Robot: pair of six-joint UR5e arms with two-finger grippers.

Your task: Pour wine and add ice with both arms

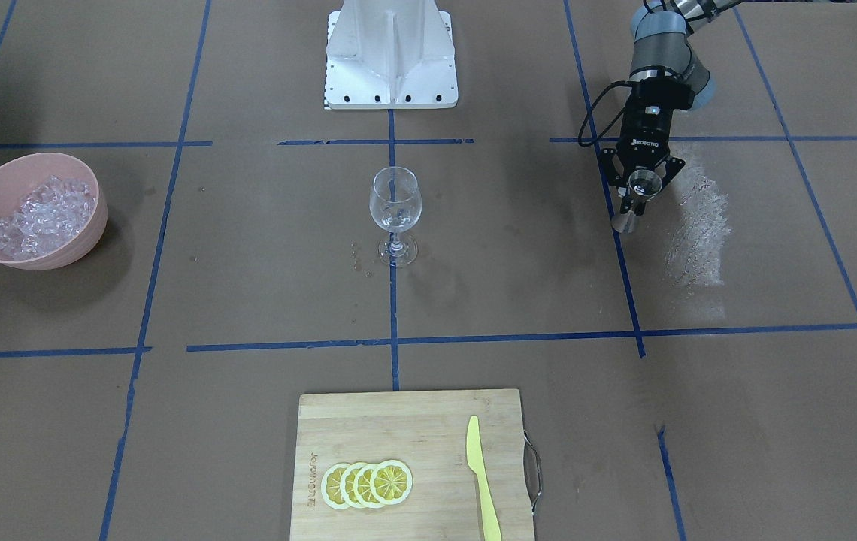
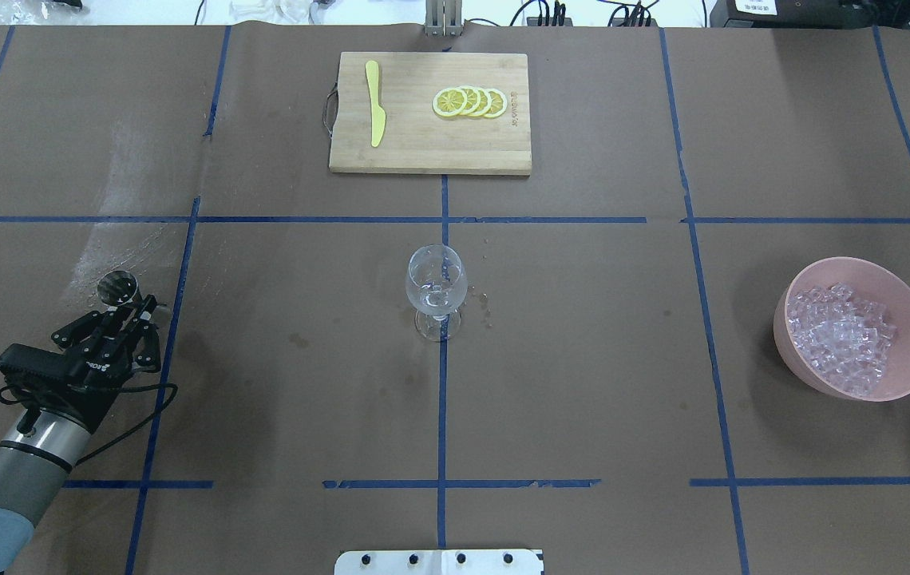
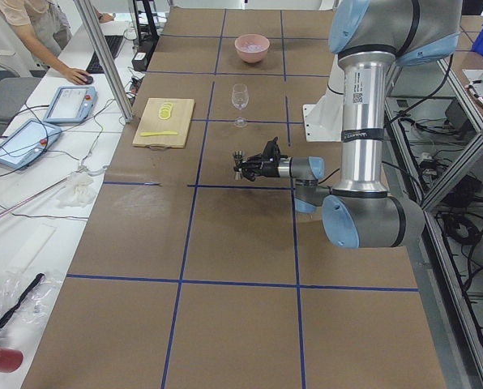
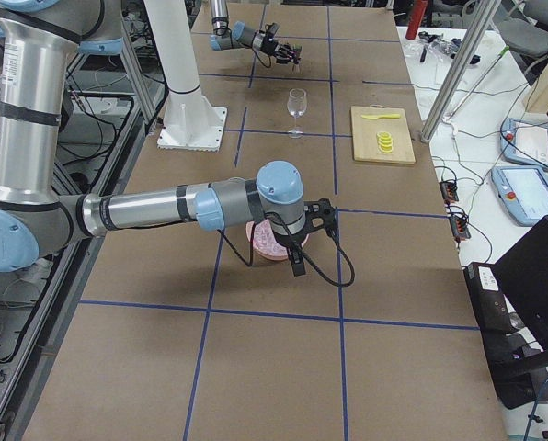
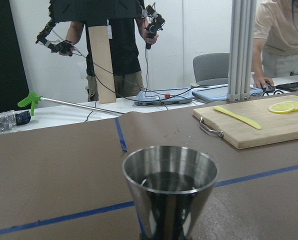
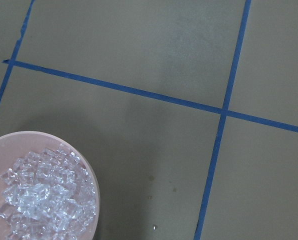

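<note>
Wine glass (image 1: 395, 197) stands upright mid-desk (image 1: 511, 263), on the centre blue tape line (image 1: 392, 315), straight out from the white base plate (image 1: 391, 56). The wine (image 1: 396, 219) is a thin clear pool at the bottom of the glass, barely visible. A few drops (image 1: 357, 255) lie on the desk by the foot.

Ice (image 1: 41, 214) is heaped in a pink bowl (image 1: 94, 229), well apart from the glass on the robot's right. Right fingers (image 4: 298, 266) hang off to the side of that bowl. They show only in the side view, spread wide.

Left fingers (image 1: 622, 195) are low on the robot's left, well apart from the glass, one either side of an upright steel jigger (image 1: 644, 182). Pinching it. A whitish smear (image 1: 699, 218) marks the desk just beside them.

Opp. the robot lies a bamboo board (image 1: 398, 421) w/ four overlapping lemon slices (image 1: 367, 483) and a yellow knife (image 1: 483, 488).

Writing: "ROBOTIQ" in white on the body behind the left fingers. The mark engraved on the board is too small to read.
</note>
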